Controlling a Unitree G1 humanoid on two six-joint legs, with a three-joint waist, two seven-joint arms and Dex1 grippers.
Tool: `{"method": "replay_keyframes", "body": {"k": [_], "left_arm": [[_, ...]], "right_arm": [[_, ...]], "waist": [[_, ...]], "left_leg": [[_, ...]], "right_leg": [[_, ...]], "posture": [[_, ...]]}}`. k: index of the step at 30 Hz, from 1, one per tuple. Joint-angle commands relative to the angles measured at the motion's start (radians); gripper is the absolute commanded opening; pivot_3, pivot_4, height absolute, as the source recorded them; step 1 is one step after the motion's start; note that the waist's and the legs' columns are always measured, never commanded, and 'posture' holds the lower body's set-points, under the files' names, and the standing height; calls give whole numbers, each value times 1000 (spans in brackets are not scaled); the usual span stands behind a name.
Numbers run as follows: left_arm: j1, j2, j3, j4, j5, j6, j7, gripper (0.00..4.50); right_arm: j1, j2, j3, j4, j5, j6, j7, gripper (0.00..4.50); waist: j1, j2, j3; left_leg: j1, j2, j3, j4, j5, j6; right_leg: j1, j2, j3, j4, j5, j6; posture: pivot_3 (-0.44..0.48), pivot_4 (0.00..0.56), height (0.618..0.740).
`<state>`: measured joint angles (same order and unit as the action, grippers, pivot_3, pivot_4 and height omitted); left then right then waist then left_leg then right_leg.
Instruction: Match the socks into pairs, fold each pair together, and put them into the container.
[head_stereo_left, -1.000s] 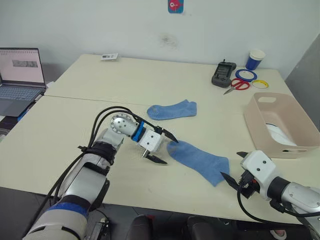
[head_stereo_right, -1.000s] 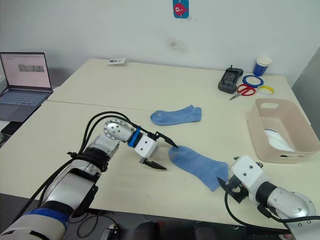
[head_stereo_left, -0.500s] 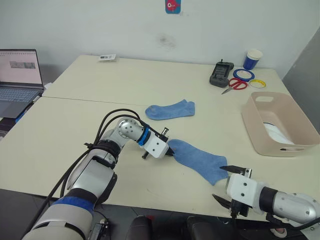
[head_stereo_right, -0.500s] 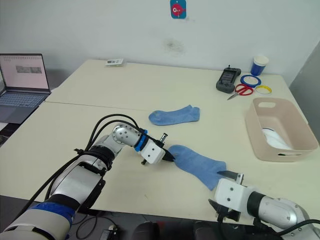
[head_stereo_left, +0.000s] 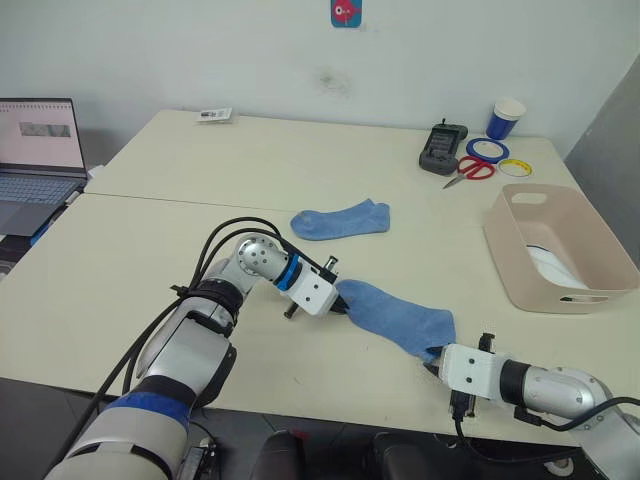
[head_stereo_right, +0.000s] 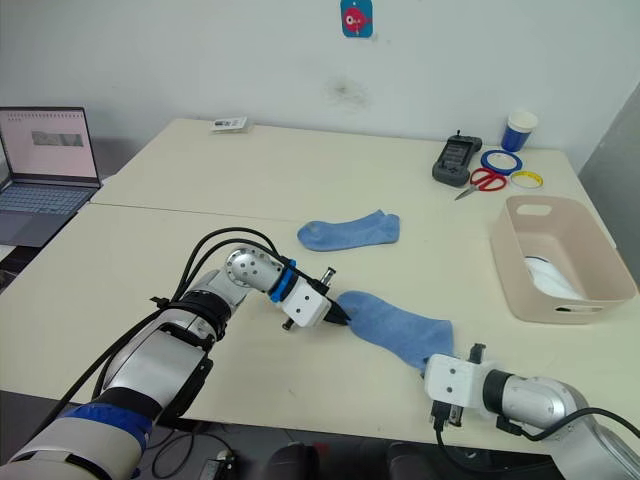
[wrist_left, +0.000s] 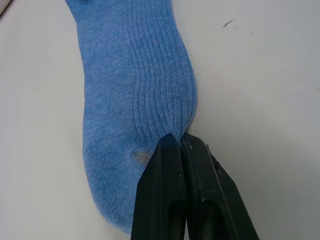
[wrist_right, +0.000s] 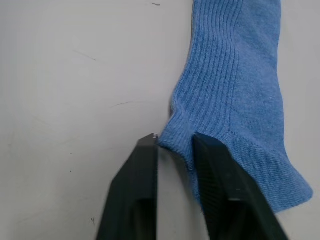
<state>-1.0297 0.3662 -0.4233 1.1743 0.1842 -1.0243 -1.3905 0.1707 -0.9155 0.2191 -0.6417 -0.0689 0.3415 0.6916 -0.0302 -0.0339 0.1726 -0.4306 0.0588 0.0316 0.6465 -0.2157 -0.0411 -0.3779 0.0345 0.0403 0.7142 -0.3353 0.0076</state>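
Two blue socks lie on the cream table. The near sock (head_stereo_left: 395, 315) stretches diagonally between my grippers. My left gripper (head_stereo_left: 340, 305) is shut on its left end, and the left wrist view shows its fingertips (wrist_left: 170, 145) pinching the ribbed fabric. At the sock's other end, by the table's front edge, my right gripper (head_stereo_left: 437, 358) is closing on a fold of the sock (wrist_right: 235, 75). The second blue sock (head_stereo_left: 340, 219) lies flat farther back, apart from both grippers. The pale pink container (head_stereo_left: 505, 250) stands at the right with something white (head_stereo_left: 555, 265) inside.
A laptop (head_stereo_left: 35, 150) sits at the far left. At the back right are a blue-and-white cup (head_stereo_left: 507, 118), rolls of tape (head_stereo_left: 484, 149), red scissors (head_stereo_left: 470, 170) and a black device (head_stereo_left: 440, 148). A small card (head_stereo_left: 215, 115) lies at the back edge.
My left gripper moved onto the near sock's left end and shut on it. My right gripper came in to the sock's right end and is closing on a fold. The camera shifted slightly.
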Motion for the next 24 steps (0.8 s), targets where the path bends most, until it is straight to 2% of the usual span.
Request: {"method": "replay_keyframes", "body": {"k": [1, 4, 7, 10, 14, 17, 18, 20, 24], "left_arm": [[3, -1, 31, -34, -60, 21, -59, 0], [14, 19, 48, -89, -140, 58, -165, 0], [56, 125, -20, -272, -275, 157, -221, 0], [125, 316, -132, -547, -445, 435, -224, 0], [176, 661, -299, -956, -726, 904, -224, 0], [236, 869, -364, -1217, -910, 1119, -224, 0], [261, 902, -361, -1279, -954, 1186, -224, 0], [292, 902, -329, -1326, -998, 1307, -224, 0], [314, 778, -288, -1213, -922, 1515, -215, 0]], "right_arm": [[-13, 11, -22, -25, 4, -15, 21, 31], [-11, 22, -57, -56, 44, 5, 41, 31], [9, 31, -127, -158, 148, 89, 81, 31], [15, 56, -212, -272, 320, 242, 104, 31], [16, 50, -357, -389, 627, 463, 132, 31], [-7, 31, -415, -405, 832, 584, 97, 31], [-21, 26, -409, -399, 862, 620, 75, 31], [-52, 24, -387, -380, 895, 674, 21, 31], [-150, 64, -301, -294, 909, 786, -111, 31]], "waist": [[0, 0, 0], [0, 0, 0], [-5, 0, 0], [-7, 0, 0], [-14, 0, 2], [-14, 0, 2], [-14, 0, 2], [-8, 0, 2], [0, -2, 1]], "left_leg": [[0, 0, 0, 0, 0, 0], [0, 1, 0, 0, 0, 0], [0, 2, 0, 0, 0, 0], [2, 5, -4, 0, 0, -1], [7, 9, -8, -2, 0, 0], [12, 7, -6, -2, 0, 0], [13, 6, -5, -2, 0, 0], [14, 5, -4, -2, 0, 0], [13, 4, -5, -1, 0, 1]], "right_leg": [[0, 0, 0, 0, 0, 0], [0, 0, 0, 0, 0, 0], [-1, 0, 1, 1, 0, 0], [0, 0, 1, 2, 1, -1], [5, -1, 0, 4, -1, -3], [10, -6, 0, 3, -1, -3], [10, -7, 1, 3, -1, -3], [12, -9, 1, 2, -1, -3], [11, -7, 1, 2, -1, -3]], "posture": [[0, 150, 725], [0, 150, 725], [0, 150, 725], [0, 150, 725], [0, 150, 725], [0, 150, 725], [0, 150, 725], [0, 150, 725], [0, 150, 725]]}}
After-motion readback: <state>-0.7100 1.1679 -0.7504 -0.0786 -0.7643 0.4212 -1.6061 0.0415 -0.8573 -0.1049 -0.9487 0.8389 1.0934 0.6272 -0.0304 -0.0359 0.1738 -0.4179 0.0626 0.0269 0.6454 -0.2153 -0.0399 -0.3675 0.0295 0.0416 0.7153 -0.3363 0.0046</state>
